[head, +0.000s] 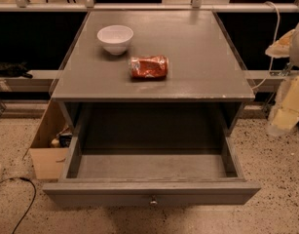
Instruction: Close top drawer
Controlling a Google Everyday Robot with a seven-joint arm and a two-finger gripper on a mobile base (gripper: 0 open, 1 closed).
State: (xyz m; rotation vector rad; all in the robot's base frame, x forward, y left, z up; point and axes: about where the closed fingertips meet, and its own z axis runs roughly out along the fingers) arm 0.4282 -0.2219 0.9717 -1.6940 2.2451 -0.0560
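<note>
1. The top drawer (pixel 151 191) is a wide grey-painted box with a plain flat front, and it stands pulled far out of the grey cabinet (pixel 202 62).
2. A single small round metal knob (pixel 153 200) sits at the centre of the front, near its lower edge as seen from above.
3. The inside of the drawer is open to view: a bare grey floor, two side walls, and a dark cavity behind it under the cabinet top.
4. The gripper (pixel 286 112) shows as a pale cream shape at the right edge of the view, hanging over the speckled floor (pixel 266 213) beside the cabinet's right side.
5. The gripper is open, and it holds nothing that can be made out.
6. The drawer lies to the left of the gripper and well apart from it; the drawer's right front corner is its nearest part, lower in the view than the gripper.
7. The knob is farther left again, well away from the gripper.
8. Up and to the left of the gripper, on the cabinet top, lie a white bowl (pixel 115 38) and a crushed red can (pixel 148 67), near each other but not touching.
9. A cardboard box (pixel 46 155) stands on the far side of the drawer from the gripper.
</note>
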